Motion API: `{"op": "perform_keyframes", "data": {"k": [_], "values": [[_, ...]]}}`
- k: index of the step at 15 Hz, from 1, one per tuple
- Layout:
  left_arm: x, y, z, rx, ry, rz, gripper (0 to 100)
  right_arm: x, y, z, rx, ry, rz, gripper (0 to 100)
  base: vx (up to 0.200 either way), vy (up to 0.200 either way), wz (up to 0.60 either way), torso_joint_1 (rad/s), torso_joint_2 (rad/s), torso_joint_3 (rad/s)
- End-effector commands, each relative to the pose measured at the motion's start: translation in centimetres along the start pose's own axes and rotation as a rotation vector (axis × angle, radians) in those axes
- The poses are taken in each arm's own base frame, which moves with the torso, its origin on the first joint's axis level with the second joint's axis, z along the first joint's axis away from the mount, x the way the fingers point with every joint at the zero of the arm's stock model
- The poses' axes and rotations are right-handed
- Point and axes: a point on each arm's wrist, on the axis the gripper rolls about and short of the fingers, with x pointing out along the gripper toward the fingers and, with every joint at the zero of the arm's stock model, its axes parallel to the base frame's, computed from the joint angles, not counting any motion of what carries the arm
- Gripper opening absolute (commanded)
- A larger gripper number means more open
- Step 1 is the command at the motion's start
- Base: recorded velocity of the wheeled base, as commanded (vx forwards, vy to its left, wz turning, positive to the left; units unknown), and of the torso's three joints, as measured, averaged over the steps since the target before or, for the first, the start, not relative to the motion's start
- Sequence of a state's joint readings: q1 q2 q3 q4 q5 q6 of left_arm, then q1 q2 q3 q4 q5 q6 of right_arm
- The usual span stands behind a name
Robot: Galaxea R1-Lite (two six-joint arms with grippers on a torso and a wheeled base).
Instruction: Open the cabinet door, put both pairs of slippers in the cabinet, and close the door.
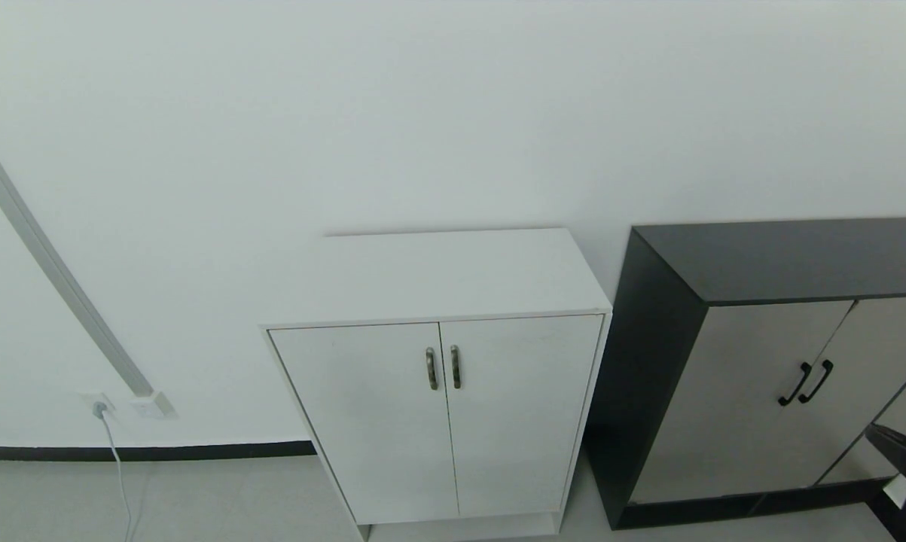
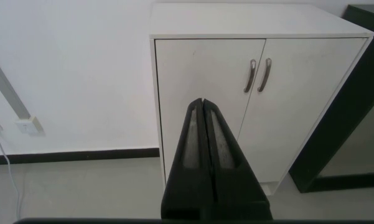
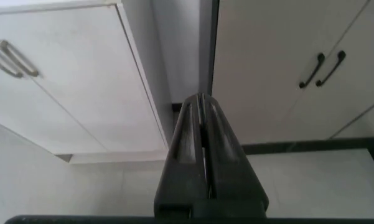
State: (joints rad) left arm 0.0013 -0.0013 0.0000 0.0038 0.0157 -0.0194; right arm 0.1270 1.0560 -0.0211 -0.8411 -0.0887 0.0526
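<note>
White cabinet [image 1: 453, 275] stands on the floor [image 1: 196, 504] against the wall [image 1: 347, 113]. I note both doors [image 1: 370, 421] shut, handles [image 1: 443, 367] paired at the centre seam. Black cabinet [image 1: 648, 361] just beside it on the right. My left hand [image 2: 203, 102] is clenched on nothing; right hand [image 3: 203, 98] likewise, in front of the black cabinet.

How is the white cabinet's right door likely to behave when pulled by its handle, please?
The right door looks like a rigid flat panel, so it should probably swing without flexing. Its handle is a slim, smooth-looking bar, so a grip might slip along it. The white cabinet stands low and wide, so a hard pull should hardly rock it.
</note>
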Motion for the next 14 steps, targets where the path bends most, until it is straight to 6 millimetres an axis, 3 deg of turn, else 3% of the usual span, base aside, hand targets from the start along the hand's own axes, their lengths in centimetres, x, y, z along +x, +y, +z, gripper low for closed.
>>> {"op": "perform_keyframes", "data": {"k": [1, 4, 6, 10, 14], "values": [[0.0, 0.0, 0.0, -0.001, 0.002, 0.0, 0, -3.9, -0.3, 1.5, -0.003, -0.101, 0.003, 0, 0.0, 0.0, 0.0, 0.0, 0.0, 0.0], [0.0, 0.0, 0.0, -0.001, 0.002, 0.001, 0, -6.3, -0.4, 1.2, -0.01, -0.041, 0.059, 0, 0.0, 0.0, 0.0, 0.0, 0.0, 0.0], [0.0, 0.0, 0.0, -0.001, 0.001, 0.0, 0, -7.5, -0.5, -0.3, -0.013, 0.018, 0.073, 0, 0.0, 0.0, 0.0, 0.0, 0.0, 0.0], [0.0, 0.0, 0.0, -0.001, 0.0, 0.001, 0, -8.0, -0.8, -4.2, -0.021, 0.128, 0.072, 0, 0.0, 0.0, 0.0, 0.0, 0.0, 0.0], [0.0, 0.0, 0.0, -0.001, 0.001, 0.0, 0, -8.1, -0.8, -5.6, -0.036, 0.15, 0.093, 0, 0.0, 0.0, 0.0, 0.0, 0.0, 0.0]]}}
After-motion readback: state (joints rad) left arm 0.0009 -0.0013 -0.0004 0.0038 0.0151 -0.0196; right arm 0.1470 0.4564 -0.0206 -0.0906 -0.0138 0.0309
